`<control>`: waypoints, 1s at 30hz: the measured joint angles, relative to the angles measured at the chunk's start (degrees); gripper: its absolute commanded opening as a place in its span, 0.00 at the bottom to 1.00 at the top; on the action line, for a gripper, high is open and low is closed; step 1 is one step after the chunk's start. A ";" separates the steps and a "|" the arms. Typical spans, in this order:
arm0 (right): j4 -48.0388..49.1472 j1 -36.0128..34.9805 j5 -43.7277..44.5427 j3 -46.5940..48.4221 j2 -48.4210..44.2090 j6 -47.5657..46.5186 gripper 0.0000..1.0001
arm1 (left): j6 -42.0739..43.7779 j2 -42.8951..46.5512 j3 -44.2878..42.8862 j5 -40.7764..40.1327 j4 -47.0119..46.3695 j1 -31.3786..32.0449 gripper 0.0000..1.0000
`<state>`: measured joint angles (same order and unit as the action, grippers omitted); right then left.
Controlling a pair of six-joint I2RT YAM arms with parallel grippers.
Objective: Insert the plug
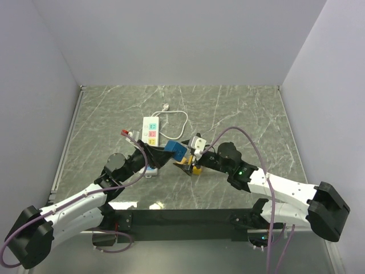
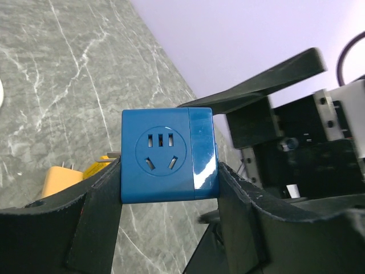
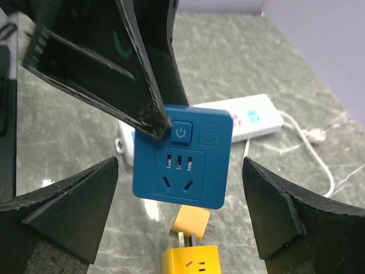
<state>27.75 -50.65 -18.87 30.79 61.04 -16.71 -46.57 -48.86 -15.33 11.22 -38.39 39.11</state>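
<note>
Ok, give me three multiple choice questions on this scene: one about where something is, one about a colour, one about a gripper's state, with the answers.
1. Where is the white power strip?
A. Flat on the table, beyond the arms
B. Held up in the air
C. Hanging off the table edge

2. What colour is the socket cube in the left gripper?
A. Red
B. Blue
C. White

3. How is the right gripper?
A. Shut tight, empty
B. Shut on the power strip
C. Open, its fingers clear of the cube

Answers: 1 A, the top view shows it lying on the marble; 2 B, both wrist views show blue; 3 C, gaps show either side of the cube.
</note>
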 measured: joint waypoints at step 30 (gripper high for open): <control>2.10 -0.09 -1.05 3.06 6.93 -0.09 0.24 | -4.17 -2.84 1.66 2.27 -6.23 -0.79 0.01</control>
<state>29.85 -50.74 -19.92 33.85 67.96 -16.80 -50.74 -51.70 -13.67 13.50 -44.62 38.33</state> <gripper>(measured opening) 0.730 0.639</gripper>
